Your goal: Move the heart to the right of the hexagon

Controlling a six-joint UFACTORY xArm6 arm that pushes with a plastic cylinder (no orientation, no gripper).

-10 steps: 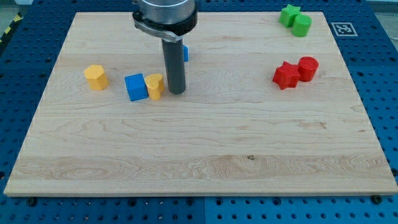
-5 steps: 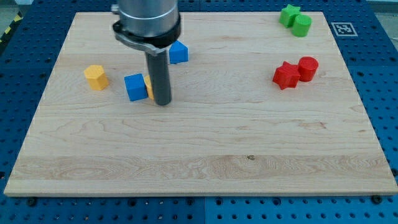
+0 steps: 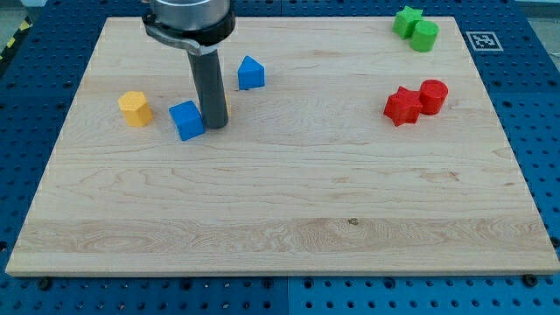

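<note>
The yellow hexagon sits at the board's left. A blue cube lies just right of it. My tip rests on the board, touching or nearly touching the cube's right side. The yellow heart is almost wholly hidden behind the rod; only a thin yellow sliver shows at the rod's right edge. The heart stands right of the blue cube, which is between it and the hexagon.
A blue pointed block lies up and right of the rod. A red star-like block and a red cylinder touch at the right. Two green blocks sit at the top right corner. The wooden board ends in blue pegboard.
The rod has moved left and slightly up, crossing in front of the yellow heart, which is now nearly hidden. The blue cube has shifted and turned a little to the left.
</note>
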